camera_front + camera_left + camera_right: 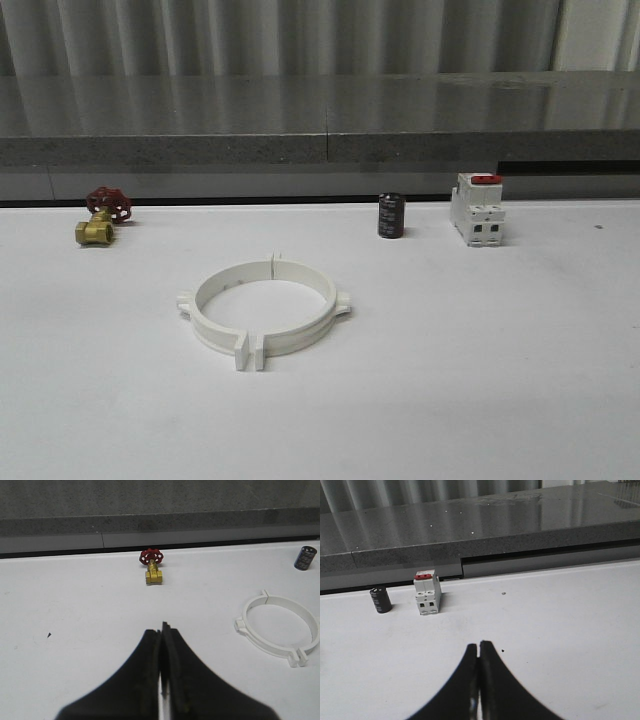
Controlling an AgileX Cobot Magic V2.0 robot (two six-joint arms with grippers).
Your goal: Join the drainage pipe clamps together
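Fingers are seen pressed together on both sides: the left gripper (161, 630) is closed with nothing between its black tips, held above bare white table (500, 380), and the right gripper (479, 647) is likewise closed on nothing. Out in the middle of the table, the drainage pipe clamps (264, 307) are found lying flat, the two white half-rings set end to end so that one wide ring is formed; at the near side the flat end tabs stand just beside each other with a thin gap visible between them, and a small lug juts out at each side. Well behind the ring, a brass valve with a red handwheel (100, 215) is placed to the left, while a dark cylindrical capacitor (391, 215) and a white block with a red top (477, 208) are stood near each other to the right, by the table's far edge.
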